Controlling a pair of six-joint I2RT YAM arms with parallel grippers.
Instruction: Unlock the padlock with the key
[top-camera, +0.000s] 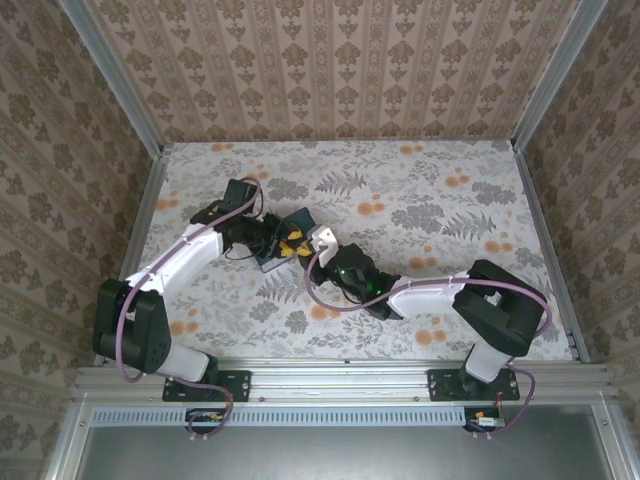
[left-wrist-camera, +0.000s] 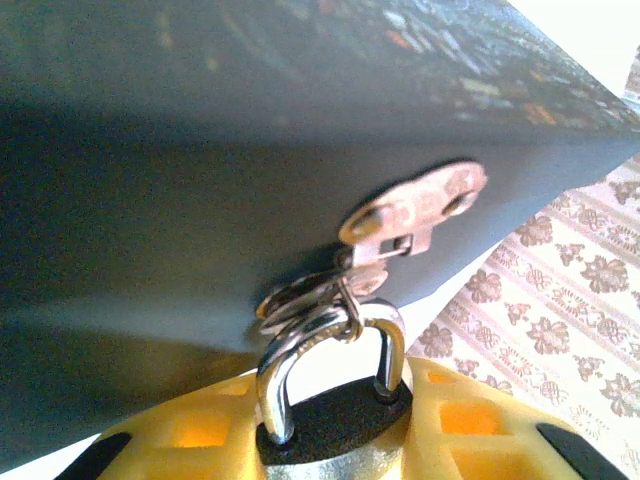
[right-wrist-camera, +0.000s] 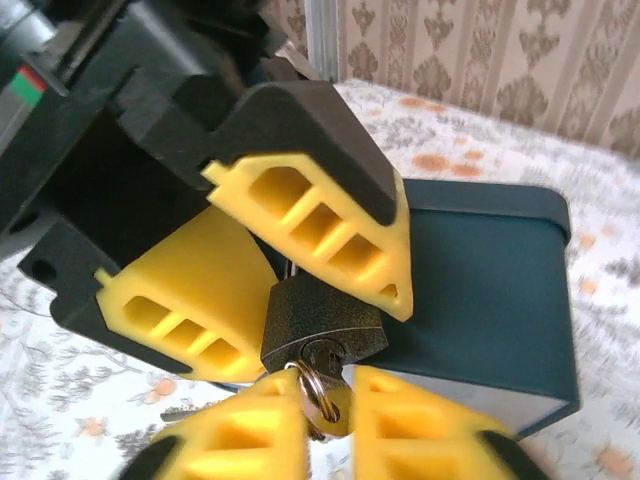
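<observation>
A: Top view, layout?
B: Left gripper and right gripper tip to tip mid-table. Both at a dark blue box lying just left of centre, well off the far wall.

A: Left wrist?
B: Padlock, small black body, hanging by its silver shackle through a metal hasp on the box edge. Body wedged between the left gripper's yellow fingers, clamped on it.

A: Right wrist?
B: Same padlock, seen from the keyhole end. Pinched on both sides by the left gripper's yellow fingers, blue box just behind it. Key at the keyhole, head sticking out, blade hidden. Split ring looped through the head. Right gripper's own yellow fingers flanking the key head, narrow gap between.

A: Right one gripping the key or not?
B: Can't tell. Close on either side, contact not visible.
</observation>
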